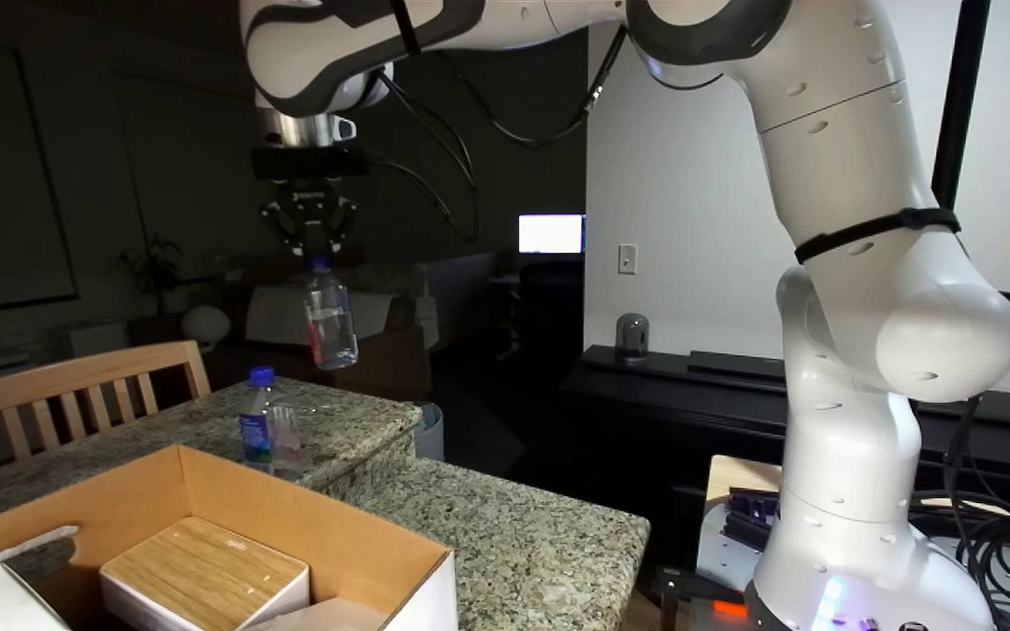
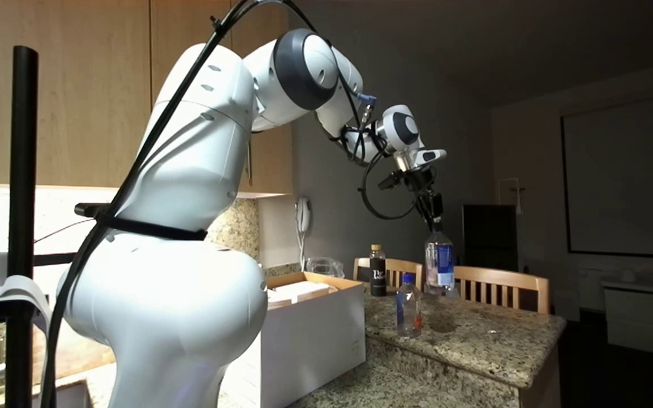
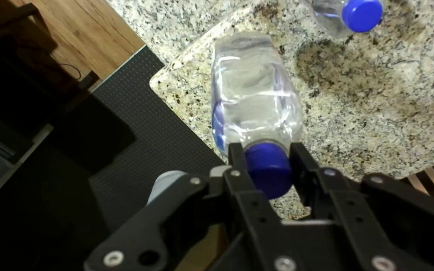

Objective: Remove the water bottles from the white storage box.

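My gripper [image 1: 318,252] is shut on the blue cap of a clear water bottle [image 1: 331,324], which hangs slightly tilted above the raised granite counter. In the wrist view the fingers [image 3: 266,150] press on both sides of the cap, and the bottle body [image 3: 256,90] is over the counter's corner. A second water bottle [image 1: 268,429] stands upright on the raised counter; it also shows in the other views [image 2: 409,309] [image 3: 362,15]. The white storage box [image 2: 315,334] stands beside the raised counter. A wood-topped white box [image 1: 207,570] lies inside it; part of its inside is hidden.
The raised counter [image 1: 338,421] ends in a step down to a lower counter [image 1: 514,526]. A dark bottle with a wooden cap [image 2: 378,275] stands farther back on the raised counter. Wooden chairs [image 2: 502,283] stand behind it. A clear plastic container [image 2: 326,266] is behind the storage box.
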You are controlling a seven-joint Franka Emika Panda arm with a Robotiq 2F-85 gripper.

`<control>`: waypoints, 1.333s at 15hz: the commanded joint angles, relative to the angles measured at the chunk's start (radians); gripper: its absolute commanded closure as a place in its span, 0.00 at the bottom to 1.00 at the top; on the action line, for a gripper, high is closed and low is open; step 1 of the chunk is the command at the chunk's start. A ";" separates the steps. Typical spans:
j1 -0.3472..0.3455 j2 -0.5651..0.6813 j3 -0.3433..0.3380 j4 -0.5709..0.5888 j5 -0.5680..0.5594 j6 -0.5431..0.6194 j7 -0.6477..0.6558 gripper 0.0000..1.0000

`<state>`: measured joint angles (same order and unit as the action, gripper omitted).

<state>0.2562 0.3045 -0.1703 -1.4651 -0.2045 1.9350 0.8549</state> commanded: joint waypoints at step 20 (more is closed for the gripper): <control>-0.066 -0.007 0.078 -0.370 -0.132 0.452 0.228 0.85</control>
<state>0.1889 0.2973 -0.0944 -1.8478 -0.3062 2.3757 1.0381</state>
